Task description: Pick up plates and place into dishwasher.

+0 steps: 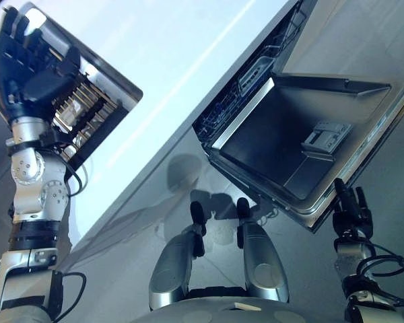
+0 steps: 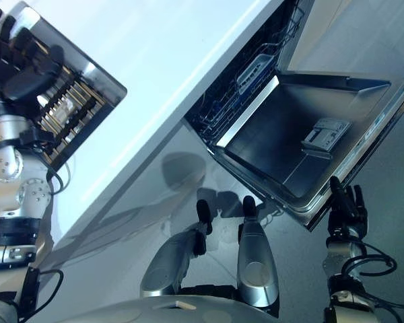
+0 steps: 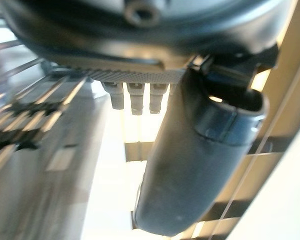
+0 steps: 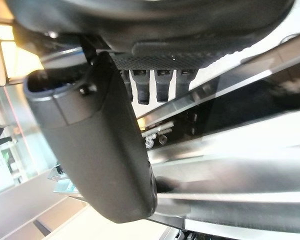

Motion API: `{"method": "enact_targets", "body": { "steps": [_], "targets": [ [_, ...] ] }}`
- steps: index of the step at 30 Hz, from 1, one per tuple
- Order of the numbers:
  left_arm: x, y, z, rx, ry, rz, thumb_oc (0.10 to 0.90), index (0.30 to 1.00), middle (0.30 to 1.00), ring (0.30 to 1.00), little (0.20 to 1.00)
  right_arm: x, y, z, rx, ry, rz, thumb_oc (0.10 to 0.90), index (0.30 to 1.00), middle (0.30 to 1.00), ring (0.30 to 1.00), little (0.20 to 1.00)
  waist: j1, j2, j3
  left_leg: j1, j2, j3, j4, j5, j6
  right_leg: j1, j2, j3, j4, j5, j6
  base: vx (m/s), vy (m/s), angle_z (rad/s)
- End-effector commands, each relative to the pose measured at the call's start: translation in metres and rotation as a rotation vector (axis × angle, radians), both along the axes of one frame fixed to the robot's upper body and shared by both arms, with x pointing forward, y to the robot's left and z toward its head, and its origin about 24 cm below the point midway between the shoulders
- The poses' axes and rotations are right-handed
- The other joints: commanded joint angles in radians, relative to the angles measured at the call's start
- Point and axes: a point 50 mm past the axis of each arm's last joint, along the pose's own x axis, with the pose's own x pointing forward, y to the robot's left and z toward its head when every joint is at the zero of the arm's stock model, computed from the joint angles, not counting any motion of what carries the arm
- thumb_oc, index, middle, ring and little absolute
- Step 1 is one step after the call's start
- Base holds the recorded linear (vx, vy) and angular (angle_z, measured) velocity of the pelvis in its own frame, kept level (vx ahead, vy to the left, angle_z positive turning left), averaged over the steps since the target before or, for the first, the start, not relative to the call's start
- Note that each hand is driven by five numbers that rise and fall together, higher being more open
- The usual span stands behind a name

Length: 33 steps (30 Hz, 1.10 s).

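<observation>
The dishwasher [image 1: 310, 145] stood open, its steel door [image 1: 289, 141] dropped flat just beyond the right hand [image 1: 352, 205], whose fingers were straight. The left hand [image 1: 27, 60], fingers spread, hovered over a sink rack [image 1: 87, 108] in the white surface [image 1: 188, 54].

Dishwasher [image 1: 303, 145] — steel door dropped open, wire racks inside, no plates

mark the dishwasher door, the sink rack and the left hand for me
dishwasher door [image 1: 276, 134]: left eye view, on its bare inner panel.
sink rack [image 1: 87, 111]: left eye view, on the bars beside the hand.
left hand [image 1: 34, 64]: left eye view, on the back of the palm.
</observation>
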Motion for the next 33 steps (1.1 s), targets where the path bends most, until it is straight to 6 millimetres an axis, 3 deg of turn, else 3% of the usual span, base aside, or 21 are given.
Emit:
{"method": "enact_targets", "body": {
  "steps": [1, 9, 13, 17, 26, 33],
  "targets": [
    [-0.019, -0.006, 0.039, 0.008, -0.263, 0.019, 0.8, 0.9, 0.9, 0.9, 0.9, 0.02, 0.001, 0.012, 0.011, -0.042, 0.02, 0.8, 0.9, 0.9, 0.9, 0.9, 0.026, 0.025, 0.002, -0.056, -0.083, -0.053, 0.209, -0.196, 0.024, -0.026, 0.043, -0.078, 0.158, -0.141, -0.067, 0.02, 0.028, 0.08],
    [-0.021, -0.02, 0.047, 0.061, -0.294, -0.011, 0.8, 0.9, 0.9, 0.9, 0.9, 0.051, 0.03, 0.035, -0.047, -0.217, 0.335, 0.8, 0.9, 0.9, 0.9, 0.9, 0.046, 0.014, 0.002, -0.131, -0.099, -0.055, 0.267, -0.207, 0.035, -0.111, 0.029, -0.077, 0.227, -0.144, -0.068, 0.0, 0.03, 0.02],
    [-0.022, -0.022, 0.05, 0.088, -0.299, -0.021, 0.8, 0.9, 0.9, 0.9, 0.9, 0.067, 0.06, 0.054, -0.071, -0.381, 0.572, 0.8, 0.9, 0.9, 0.9, 0.9, 0.054, -0.003, 0.002, -0.149, -0.096, -0.054, 0.265, -0.202, 0.04, -0.122, 0.037, -0.071, 0.215, -0.13, -0.06, -0.01, 0.005, -0.1],
    [-0.023, -0.024, 0.048, 0.108, -0.301, -0.016, 0.8, 0.9, 0.9, 0.9, 0.9, 0.08, 0.099, 0.087, -0.09, -0.599, 0.829, 0.8, 0.9, 0.9, 0.9, 0.9, 0.056, -0.021, 0.002, -0.152, -0.09, -0.049, 0.252, -0.195, 0.047, -0.125, 0.044, -0.066, 0.191, -0.112, -0.051, 0.0, 0.01, -0.04],
    [-0.026, -0.019, 0.03, 0.104, -0.294, 0.01, 0.8, 0.9, 0.9, 0.9, 0.9, 0.081, 0.177, 0.179, -0.11, -1.114, 1.211, 0.8, 0.9, 0.9, 0.9, 0.9, 0.054, -0.032, 0.002, -0.122, -0.081, -0.037, 0.211, -0.178, 0.047, -0.091, 0.047, -0.047, 0.11, -0.069, -0.027, 0.02, 0.056, -0.17],
    [-0.029, -0.02, 0.024, 0.102, -0.287, 0.007, 0.8, 0.9, 0.9, 0.9, 0.9, 0.071, 0.203, 0.213, -0.198, -1.237, 1.263, 0.8, 0.9, 0.9, 0.9, 0.9, 0.06, -0.027, 0.002, -0.097, -0.088, -0.032, 0.2, -0.175, 0.045, -0.064, 0.042, -0.038, 0.088, -0.059, -0.027, 0.03, 0.073, -0.17]
  ]
}}
